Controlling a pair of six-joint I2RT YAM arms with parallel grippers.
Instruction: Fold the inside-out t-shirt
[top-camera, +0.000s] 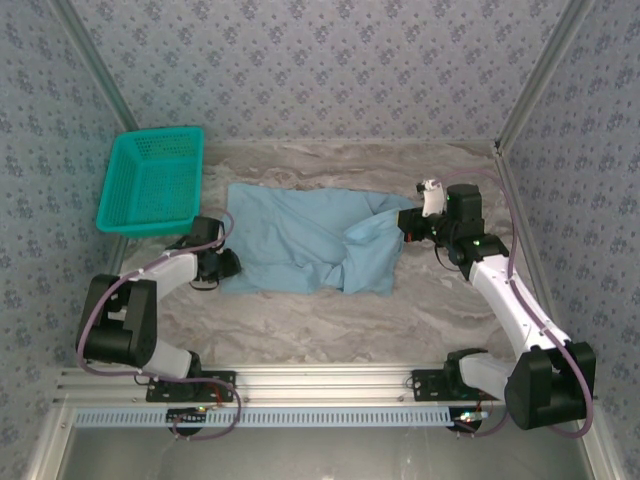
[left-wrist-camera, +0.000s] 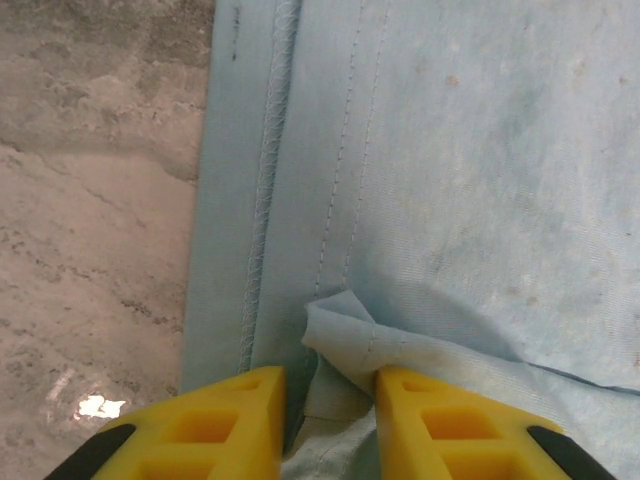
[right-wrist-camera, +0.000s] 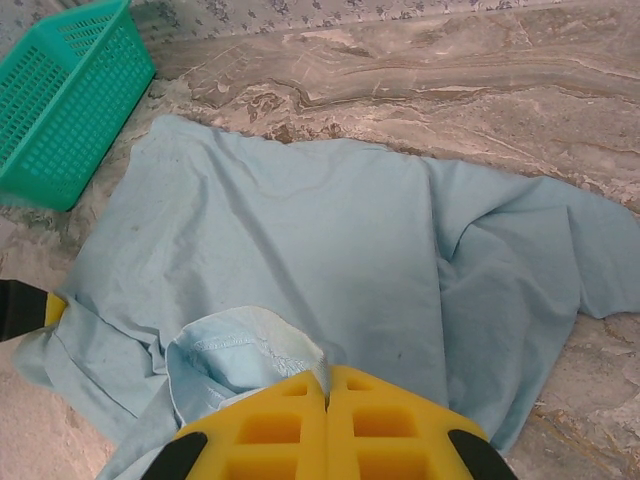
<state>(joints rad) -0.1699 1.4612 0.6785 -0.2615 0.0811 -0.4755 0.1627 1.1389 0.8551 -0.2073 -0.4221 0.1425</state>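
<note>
While left hand (left-wrist-camera: 328, 380) low, pinching t-shirt (top-camera: 300, 240) edge, right hand (right-wrist-camera: 327, 378) clamps raised fold.

A table (top-camera: 330, 320) with a marbled top, grey and beige in wavy streaks, stands inside a booth closed on three sides. The back wall (top-camera: 330, 70), the left wall (top-camera: 40, 150) and the right wall (top-camera: 590, 150) all carry pale blue-grey wallpaper printed with small flower-like motifs. Slim metal posts (top-camera: 95, 65) run up the two back corners, leaning outward in the overhead view. Along the near edge of the table lies a ribbed aluminium rail (top-camera: 330, 380), and just in front of it a pale perforated strip (top-camera: 300, 415). The light is soft and even, and a small bright glare spot (left-wrist-camera: 98, 406) shines on the table top.
</note>
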